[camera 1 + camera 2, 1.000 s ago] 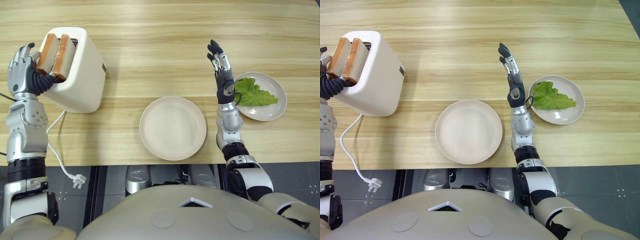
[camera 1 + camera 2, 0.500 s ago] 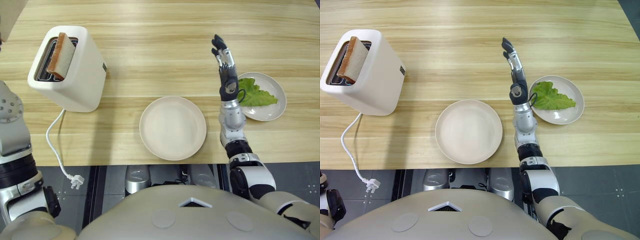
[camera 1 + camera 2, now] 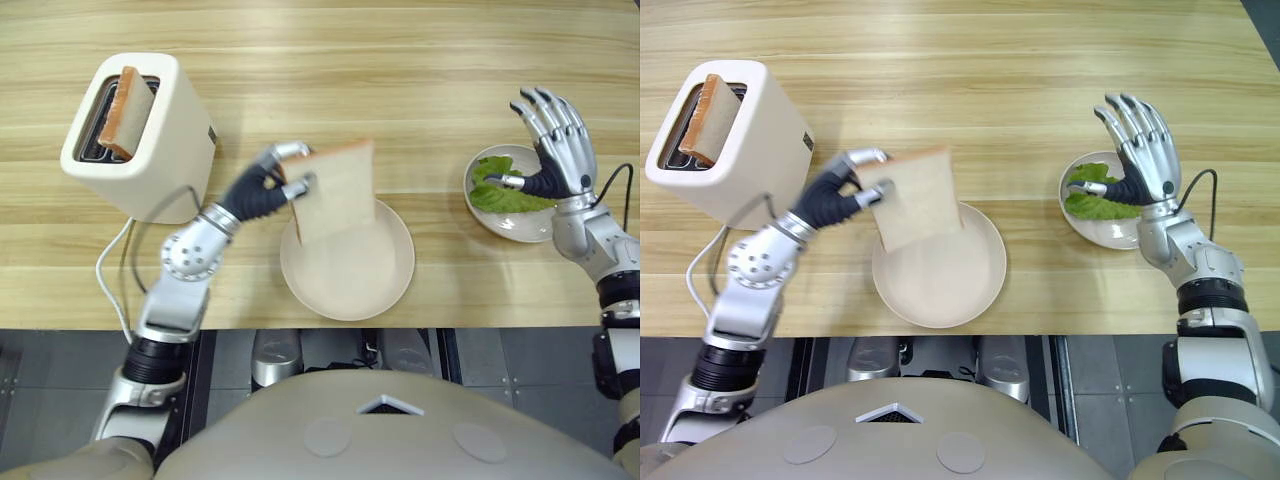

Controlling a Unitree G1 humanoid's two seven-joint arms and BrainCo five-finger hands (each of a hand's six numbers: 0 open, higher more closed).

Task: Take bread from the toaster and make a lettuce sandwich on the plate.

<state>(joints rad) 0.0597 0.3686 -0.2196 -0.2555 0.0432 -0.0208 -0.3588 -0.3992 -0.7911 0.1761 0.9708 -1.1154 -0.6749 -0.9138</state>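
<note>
Matt wooden table (image 3: 400,60), glossy white plastic toaster (image 3: 165,150), smooth matt plate (image 3: 350,280)

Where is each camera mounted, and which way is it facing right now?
Left eye view: on the head, left of the pair, facing forward and down at the table; it shows both arms, with the left hand holding a slice over the plate.
Right eye view: beside it, same aim; the right hand is open above the lettuce.
Shared: the same scene, toaster included, slightly offset.
</note>
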